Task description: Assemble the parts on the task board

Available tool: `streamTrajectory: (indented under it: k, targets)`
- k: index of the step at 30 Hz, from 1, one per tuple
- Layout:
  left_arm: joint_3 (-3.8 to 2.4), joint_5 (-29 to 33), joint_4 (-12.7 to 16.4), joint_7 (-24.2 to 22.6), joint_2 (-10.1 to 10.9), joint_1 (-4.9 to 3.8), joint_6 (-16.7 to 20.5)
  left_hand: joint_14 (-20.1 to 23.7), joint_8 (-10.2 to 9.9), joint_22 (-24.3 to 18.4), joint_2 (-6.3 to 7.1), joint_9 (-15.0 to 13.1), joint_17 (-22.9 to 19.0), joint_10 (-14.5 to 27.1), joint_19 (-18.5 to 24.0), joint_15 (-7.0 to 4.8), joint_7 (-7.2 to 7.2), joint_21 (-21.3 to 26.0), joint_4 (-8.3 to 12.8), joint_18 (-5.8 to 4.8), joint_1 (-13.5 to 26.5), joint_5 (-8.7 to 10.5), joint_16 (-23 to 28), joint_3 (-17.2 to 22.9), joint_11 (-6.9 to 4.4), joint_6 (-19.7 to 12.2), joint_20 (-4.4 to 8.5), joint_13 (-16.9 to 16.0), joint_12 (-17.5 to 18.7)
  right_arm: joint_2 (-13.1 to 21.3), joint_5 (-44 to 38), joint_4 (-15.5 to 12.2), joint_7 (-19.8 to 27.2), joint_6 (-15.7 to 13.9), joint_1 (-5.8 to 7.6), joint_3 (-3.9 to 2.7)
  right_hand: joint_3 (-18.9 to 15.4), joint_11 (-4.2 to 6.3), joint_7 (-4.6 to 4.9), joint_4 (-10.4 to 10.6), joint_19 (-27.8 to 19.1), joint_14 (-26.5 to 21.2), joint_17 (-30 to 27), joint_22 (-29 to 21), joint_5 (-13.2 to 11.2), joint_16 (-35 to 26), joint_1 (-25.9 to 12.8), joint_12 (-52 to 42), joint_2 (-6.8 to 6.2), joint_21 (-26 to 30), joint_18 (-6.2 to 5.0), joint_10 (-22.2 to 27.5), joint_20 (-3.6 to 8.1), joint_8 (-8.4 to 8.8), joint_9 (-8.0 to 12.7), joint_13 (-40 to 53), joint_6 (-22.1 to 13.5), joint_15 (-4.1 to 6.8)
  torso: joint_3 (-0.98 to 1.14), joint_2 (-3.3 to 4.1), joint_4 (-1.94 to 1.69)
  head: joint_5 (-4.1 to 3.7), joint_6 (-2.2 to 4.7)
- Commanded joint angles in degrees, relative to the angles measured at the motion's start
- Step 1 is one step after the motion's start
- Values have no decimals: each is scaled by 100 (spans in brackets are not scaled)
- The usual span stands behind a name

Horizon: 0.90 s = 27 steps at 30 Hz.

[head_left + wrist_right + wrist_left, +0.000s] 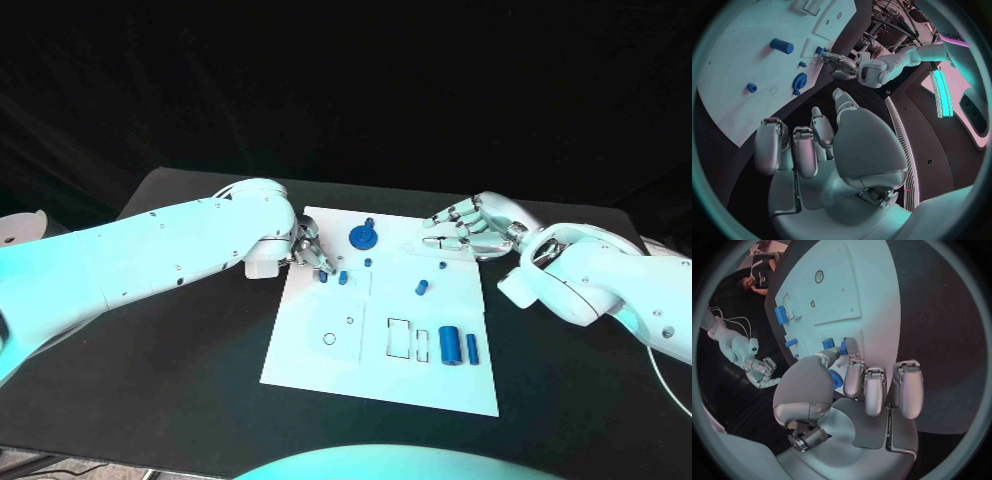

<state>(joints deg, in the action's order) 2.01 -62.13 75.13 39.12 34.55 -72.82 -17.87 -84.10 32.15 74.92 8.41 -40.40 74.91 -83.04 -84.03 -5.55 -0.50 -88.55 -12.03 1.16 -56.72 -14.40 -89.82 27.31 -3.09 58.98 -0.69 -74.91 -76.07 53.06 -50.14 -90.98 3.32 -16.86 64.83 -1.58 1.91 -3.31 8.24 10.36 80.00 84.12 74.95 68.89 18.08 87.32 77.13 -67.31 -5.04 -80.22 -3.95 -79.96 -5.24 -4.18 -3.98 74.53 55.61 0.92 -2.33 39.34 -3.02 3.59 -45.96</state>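
Observation:
The white task board (378,372) lies mid-table. My left hand (307,252) reaches over its left edge, and thumb and one finger pinch a small blue part (320,275) standing on the board; the wrist view shows that part (844,347) at the fingertip. A second small part (343,277) stands right beside it. A blue gear disc (365,237) sits just beyond. My right hand (469,228) hovers over the board's far right corner, fingers curled in on nothing. A blue cylinder (450,346) and a thin blue bar (472,348) lie near the board's right edge.
Small blue pegs (421,288) (438,266) stand mid-board. Outlined slots (400,338) and a round hole (330,339) mark the near half. Black table (173,380) surrounds the board. From the right wrist, the gear disc (799,81) and cylinder (782,46) lie beyond my curled fingers (804,150).

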Motion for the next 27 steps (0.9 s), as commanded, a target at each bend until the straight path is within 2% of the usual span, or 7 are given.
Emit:
streamTrajectory:
  k: [1,10,27]
  targets:
    - [55,34,-2,278,-13,78,-307,-590,4,1374,-1,6,1509,-44,-533,-47,-1,-23,-5,-76,51,22,-18,-57,-10,57,31,-16,-21,-3,-14,-11,6,76,-4,0,-31,18,-3,-3,-16,484,1084,0,21,-15,-13,-9,20,34,-36,-9,28,-25,-7,-5,46,18,-2,-1,2,-5,3]
    - [53,22,-13,275,-9,78,-249,-590,17,1405,-7,8,1509,-71,-548,-52,10,-51,-46,-85,60,21,-18,-155,-18,85,35,-67,-67,0,-14,-13,2,85,-4,0,-31,18,-3,-3,-16,484,1084,0,21,-15,-13,-9,20,34,-36,-9,28,-25,-7,-5,46,18,-3,1,-6,-7,-1]
    - [52,3,52,284,-8,79,-470,-590,37,1421,2,8,1509,-103,-556,-57,29,-65,-38,-90,13,19,-18,-249,-32,118,40,-124,-117,-2,-14,-10,6,93,-4,0,-35,18,-3,-2,-17,484,1084,-4,21,-16,-15,-8,23,37,-37,-8,29,-24,-7,-7,46,18,-4,1,-5,-4,-24]
